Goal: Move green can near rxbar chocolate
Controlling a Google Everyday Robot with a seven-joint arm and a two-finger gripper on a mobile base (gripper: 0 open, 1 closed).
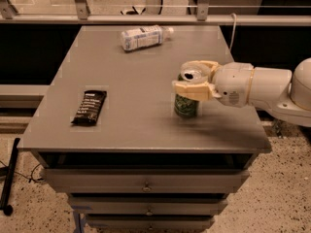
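Note:
The green can (185, 106) stands upright on the grey table (141, 125), right of centre, its silver top showing between the fingers. My gripper (181, 76) reaches in from the right and is closed around the can's upper part, one cream finger (194, 90) in front and one behind. The can's base rests on the table. The rxbar chocolate (90, 107), a flat black wrapper with white text, lies near the table's left edge, well apart from the can.
A clear plastic bottle (145, 37) with a white label lies on its side at the table's back. The table has drawers (146, 181) below its front edge. A railing runs behind the table.

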